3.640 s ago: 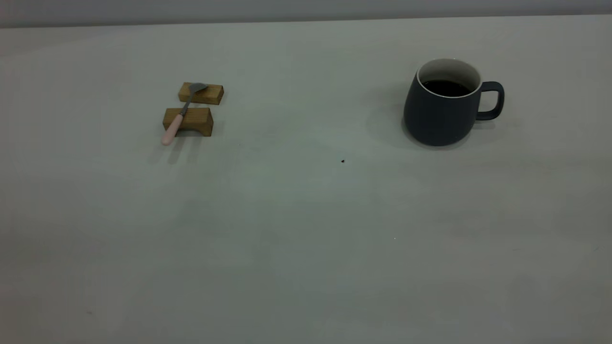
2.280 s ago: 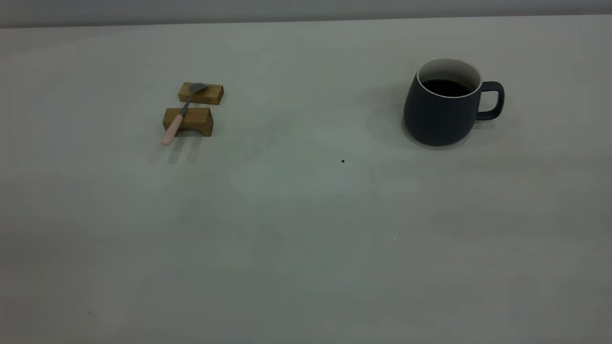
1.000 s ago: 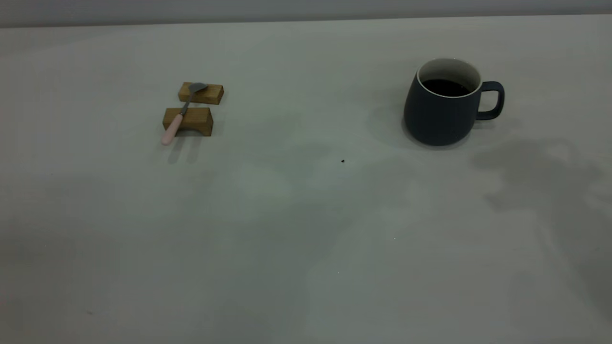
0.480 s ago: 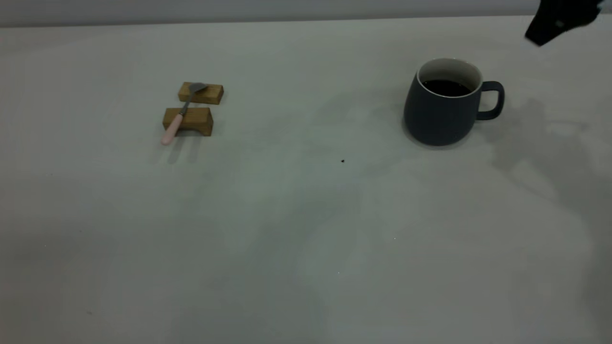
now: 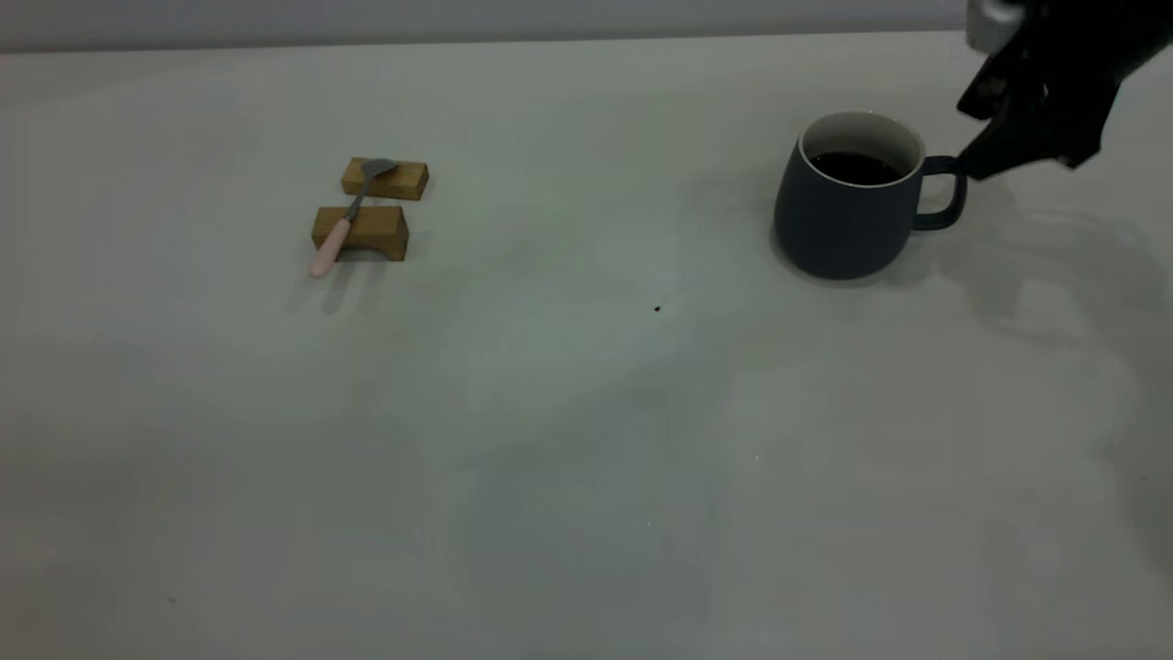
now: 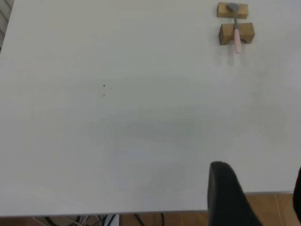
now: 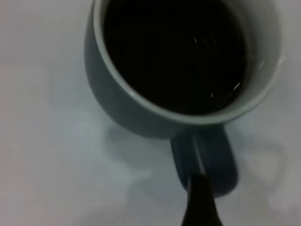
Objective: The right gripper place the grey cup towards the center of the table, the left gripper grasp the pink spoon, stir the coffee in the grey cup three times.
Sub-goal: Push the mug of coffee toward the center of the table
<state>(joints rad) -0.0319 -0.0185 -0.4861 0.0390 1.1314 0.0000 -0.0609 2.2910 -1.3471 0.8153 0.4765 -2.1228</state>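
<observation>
The grey cup stands at the right of the table, its handle turned to the right, with dark coffee inside. My right gripper hangs open just right of the handle and above it. In the right wrist view one dark finger lies over the handle of the cup. The pink spoon rests across two wooden blocks at the left. My left gripper is open near the table's edge, far from the spoon.
The two wooden blocks hold the spoon off the surface. A tiny dark speck marks the table's middle. Brown floor and cables show past the table edge in the left wrist view.
My right gripper has come in from the top right corner and dropped toward the cup's handle. Its shadow has spread over the table's right side. Cup and spoon have not moved.
</observation>
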